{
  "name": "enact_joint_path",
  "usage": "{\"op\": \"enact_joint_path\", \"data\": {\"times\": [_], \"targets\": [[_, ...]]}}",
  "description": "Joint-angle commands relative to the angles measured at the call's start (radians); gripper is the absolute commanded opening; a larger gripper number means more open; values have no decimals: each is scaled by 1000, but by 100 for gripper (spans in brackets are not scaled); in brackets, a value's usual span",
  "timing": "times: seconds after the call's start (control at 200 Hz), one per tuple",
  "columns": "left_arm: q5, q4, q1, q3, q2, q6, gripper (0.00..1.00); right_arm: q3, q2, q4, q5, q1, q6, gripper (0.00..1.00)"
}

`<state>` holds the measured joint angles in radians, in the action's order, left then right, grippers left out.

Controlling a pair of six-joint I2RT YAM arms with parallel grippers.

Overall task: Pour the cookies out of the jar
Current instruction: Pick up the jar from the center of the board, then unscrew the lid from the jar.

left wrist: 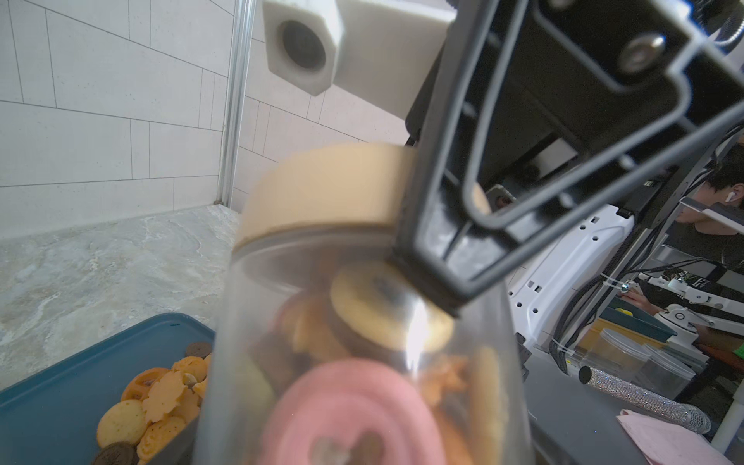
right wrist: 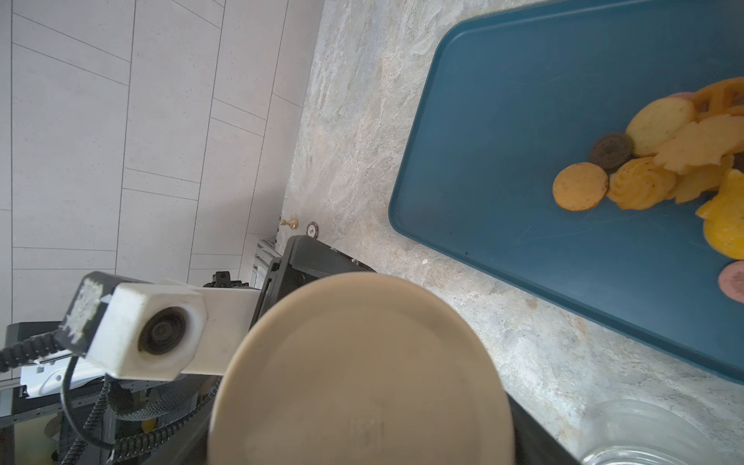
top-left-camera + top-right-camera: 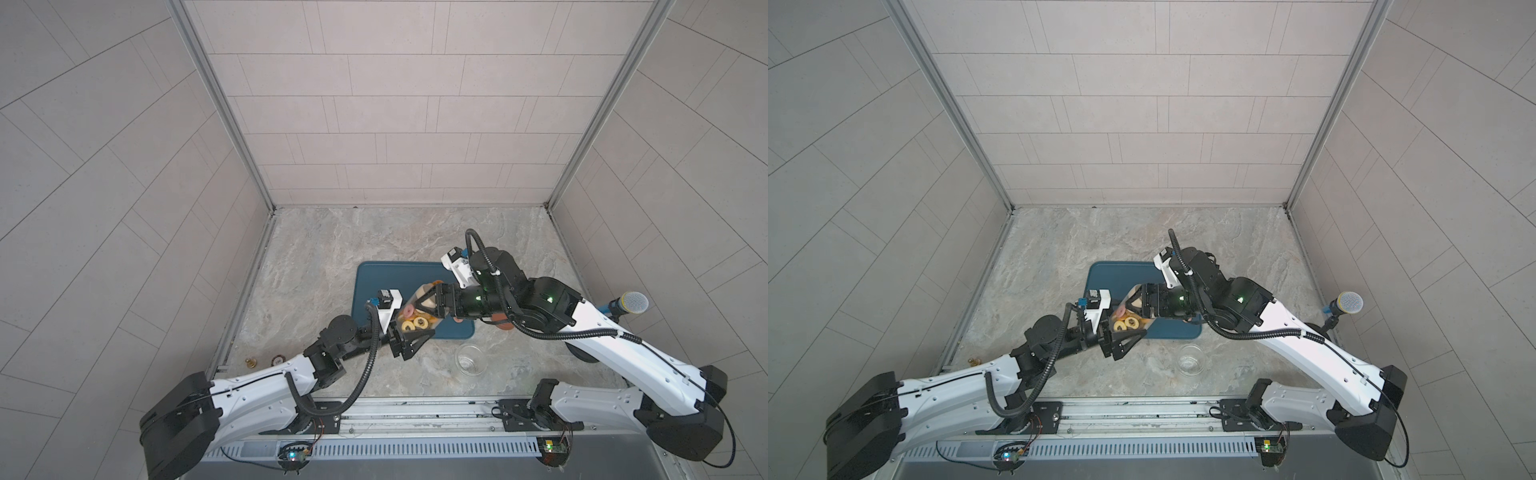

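Observation:
The clear jar [image 3: 409,320] [image 3: 1126,322] [image 1: 362,362] lies tilted in the air over the front edge of the blue tray [image 3: 386,282] [image 2: 523,120]. It holds cookies [image 3: 419,323]: yellow rings and a pink swirl [image 1: 354,402]. My left gripper [image 3: 415,326] is shut on the jar's body, its jaws hidden in the left wrist view. My right gripper [image 3: 424,302] is shut on the beige lid [image 1: 322,193] [image 2: 362,382], which sits on the jar's mouth. More cookies [image 2: 644,169] [image 1: 157,406] lie in a heap on the tray.
An empty glass jar [image 3: 470,359] [image 2: 652,435] stands on the marble in front of the tray. A reddish-brown lid [image 3: 503,324] lies under the right arm. A microphone [image 3: 629,303] stands at the right wall. Two small things [image 3: 250,363] [image 3: 277,359] lie by the left wall.

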<state>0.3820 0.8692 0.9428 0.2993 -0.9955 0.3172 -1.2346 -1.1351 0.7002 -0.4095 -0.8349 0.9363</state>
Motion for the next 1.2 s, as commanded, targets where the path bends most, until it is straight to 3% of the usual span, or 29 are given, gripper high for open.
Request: {"op": "enact_joint_path", "data": {"times": [0.0, 0.1, 0.205, 0.285, 0.505, 1.196], "targets": [[-25, 102, 3, -2, -12, 8, 0, -8, 25, -134, -5, -2, 45, 17], [-126, 127, 4, -43, -11, 43, 0, -1, 49, -66, 135, -4, 32, 70], [-133, 133, 6, -51, -8, 47, 0, 65, 81, -109, 227, -4, 87, 99], [-153, 151, 6, -56, 8, 46, 0, 127, 82, -224, 209, -6, 153, 100], [-168, 138, 6, -63, 82, 17, 0, 171, 74, -309, 271, -17, 262, 100], [-172, 116, 6, -63, 83, 9, 0, 126, -35, -386, 253, -76, 283, 99]]}}
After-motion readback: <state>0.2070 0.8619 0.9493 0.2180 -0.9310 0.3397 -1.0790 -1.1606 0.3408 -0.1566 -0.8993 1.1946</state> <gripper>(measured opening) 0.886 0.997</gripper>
